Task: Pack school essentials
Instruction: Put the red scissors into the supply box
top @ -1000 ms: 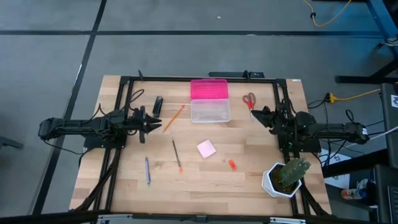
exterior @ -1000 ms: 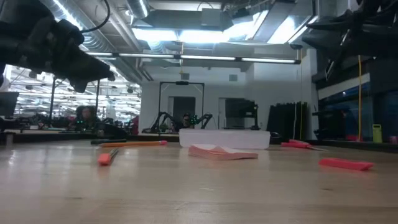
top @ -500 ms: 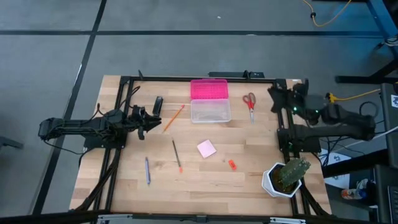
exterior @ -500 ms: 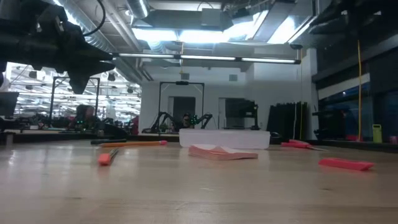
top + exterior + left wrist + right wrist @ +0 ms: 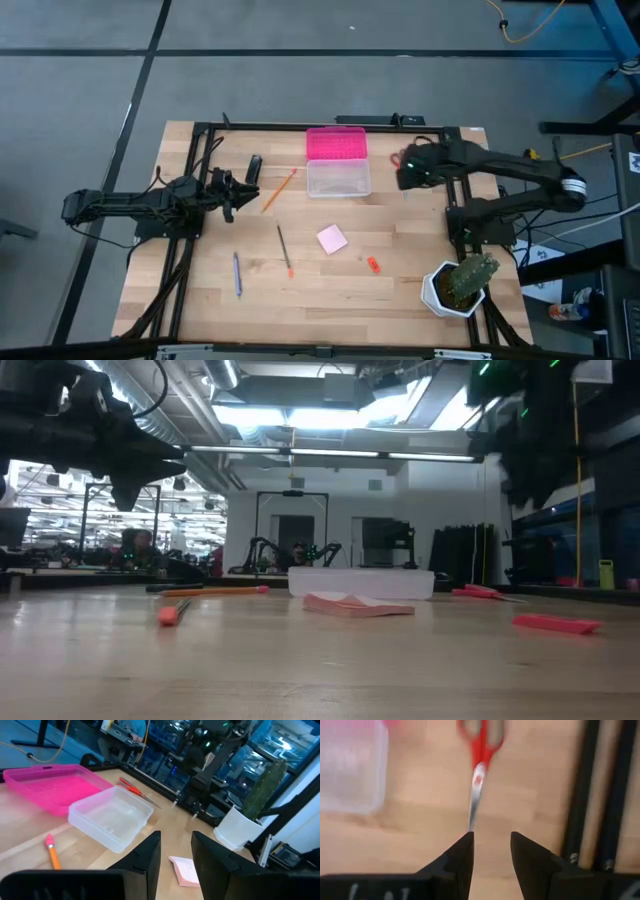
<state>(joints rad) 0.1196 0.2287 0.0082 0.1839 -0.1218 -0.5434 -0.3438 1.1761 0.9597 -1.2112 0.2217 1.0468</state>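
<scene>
Right gripper: the right gripper (image 5: 491,851) hangs over the red-handled scissors (image 5: 481,750) at the far right of the desk, fingers parted with a gap between them and nothing held; the scissor blade points into that gap.
Left gripper: the left gripper (image 5: 175,851) waits well above the left side of the desk, fingers likewise apart and empty, near the orange pencil (image 5: 279,189) and the small black oblong item (image 5: 253,169).
Box: the clear plastic box (image 5: 338,178) sits at the far middle of the desk, its pink lid (image 5: 336,143) laid open behind it; it looks empty.
Done so far: by my reading nothing is packed yet; every item lies loose on the wood.
Left to do: scissors, just right of the box; pencil and black item to its left; two slim pens (image 5: 283,248) toward the near left; pink square notepad (image 5: 332,238) near the middle; tiny orange-red piece (image 5: 372,265) nearer still.
Likely first step: taking up the scissors, judging by where the right gripper is.
Desk: pale wooden planks inside a black frame, with a cactus in a white pot (image 5: 458,284) on the near right corner.
Room: grey floor around the desk; the low view shows a lit workshop hall with ceiling lights and ducts.
</scene>
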